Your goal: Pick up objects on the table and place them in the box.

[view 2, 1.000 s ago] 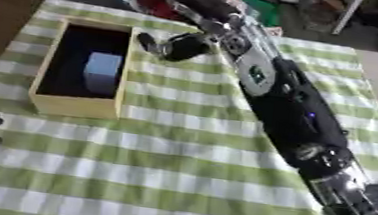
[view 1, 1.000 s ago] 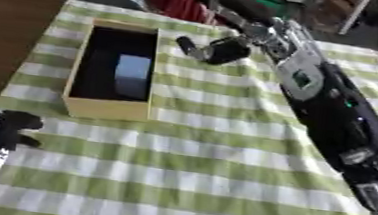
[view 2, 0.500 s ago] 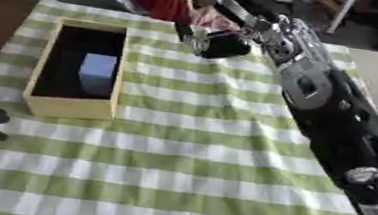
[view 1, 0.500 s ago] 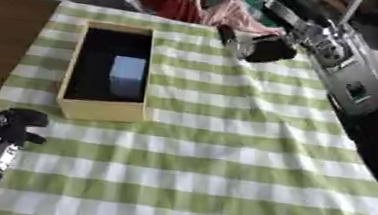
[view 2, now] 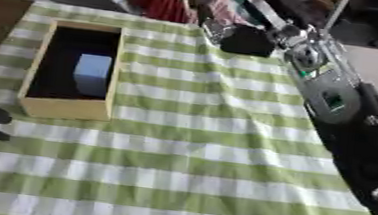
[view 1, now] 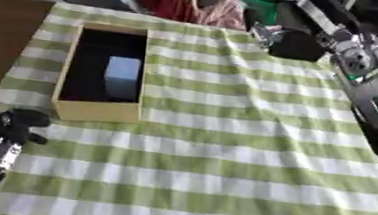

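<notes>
A shallow rectangular box (view 1: 97,111) with pale yellow walls and a black inside lies on the table (view 1: 219,183), which is covered by a green-and-white checked cloth. The box sits on the left part of the cloth, its long side running away from the camera. Inside it, about midway along its length and against the right wall, lies a small light-blue block (view 1: 122,76).

Beyond the far edge of the cloth, behind and to the right of the box, a heap of red and pink fabric-like things (view 1: 190,4) shows; what they are cannot be told.

The right robot hand (view 2: 239,38) is at the far edge of the table, well to the right of the box's far end and just in front of that heap. Its black and silver arm (view 2: 334,102) comes in along the right side of the view. The hand appears as a dark rounded mass with a lighter bit at its left; whether its fingers are spread, pressed together or pinching anything cannot be told.

The left robot hand (view 1: 1,132) is held in the air near the lower left corner, just in front of the box's near end and apart from it, its dark fingers relaxed and holding nothing.
</notes>
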### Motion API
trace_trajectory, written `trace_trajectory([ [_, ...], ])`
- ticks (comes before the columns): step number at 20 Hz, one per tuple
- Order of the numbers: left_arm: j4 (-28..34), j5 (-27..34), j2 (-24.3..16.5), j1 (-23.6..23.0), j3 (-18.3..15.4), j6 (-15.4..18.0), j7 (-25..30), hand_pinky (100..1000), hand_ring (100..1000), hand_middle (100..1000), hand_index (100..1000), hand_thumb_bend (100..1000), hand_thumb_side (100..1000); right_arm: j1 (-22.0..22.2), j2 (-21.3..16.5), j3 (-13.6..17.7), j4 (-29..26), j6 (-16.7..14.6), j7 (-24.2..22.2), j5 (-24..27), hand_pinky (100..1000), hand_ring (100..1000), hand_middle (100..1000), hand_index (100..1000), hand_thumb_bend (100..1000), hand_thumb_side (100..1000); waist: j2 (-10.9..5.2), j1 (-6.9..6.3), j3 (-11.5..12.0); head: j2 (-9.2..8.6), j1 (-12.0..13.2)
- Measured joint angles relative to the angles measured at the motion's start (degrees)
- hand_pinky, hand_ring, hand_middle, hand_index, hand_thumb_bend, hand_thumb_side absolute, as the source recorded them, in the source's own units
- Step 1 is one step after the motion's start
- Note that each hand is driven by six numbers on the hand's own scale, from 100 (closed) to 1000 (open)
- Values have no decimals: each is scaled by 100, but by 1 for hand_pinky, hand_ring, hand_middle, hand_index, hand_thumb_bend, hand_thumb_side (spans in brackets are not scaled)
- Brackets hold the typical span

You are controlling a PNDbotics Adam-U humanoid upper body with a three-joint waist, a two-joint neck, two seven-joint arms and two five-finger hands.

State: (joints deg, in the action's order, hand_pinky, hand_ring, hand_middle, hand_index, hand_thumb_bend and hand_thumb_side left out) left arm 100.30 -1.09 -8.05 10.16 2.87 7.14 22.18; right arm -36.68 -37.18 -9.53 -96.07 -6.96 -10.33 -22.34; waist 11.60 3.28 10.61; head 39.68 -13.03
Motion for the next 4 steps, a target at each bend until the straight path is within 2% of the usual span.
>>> trace_trajectory([
  [1, 0, 0, 0, 0, 0, 0, 0, 663, 787, 714, 721, 100, 570, 4, -1, 0, -10, 8, 15, 5, 909, 1000, 884, 979, 100, 1000, 0, 0, 0, 0, 1],
  [2, 0, 0, 0, 0, 0, 0, 0, 664, 788, 715, 722, 100, 572, 16, -4, 0, -19, 9, 22, 10, 877, 1000, 850, 987, 343, 651, 0, 0, -3, 0, 3],
  [3, 0, -1, 0, -7, -9, -1, -4, 664, 788, 715, 722, 100, 572, 49, -22, -5, -52, 2, 18, 23, 876, 1000, 850, 987, 360, 637, 0, 0, -27, 0, 7],
  [4, 0, -2, 0, -10, -24, -1, -11, 664, 788, 715, 722, 100, 572, 126, -77, -6, -114, -24, -3, 43, 881, 1000, 858, 994, 438, 544, 1, 1, -65, 0, 13],
])
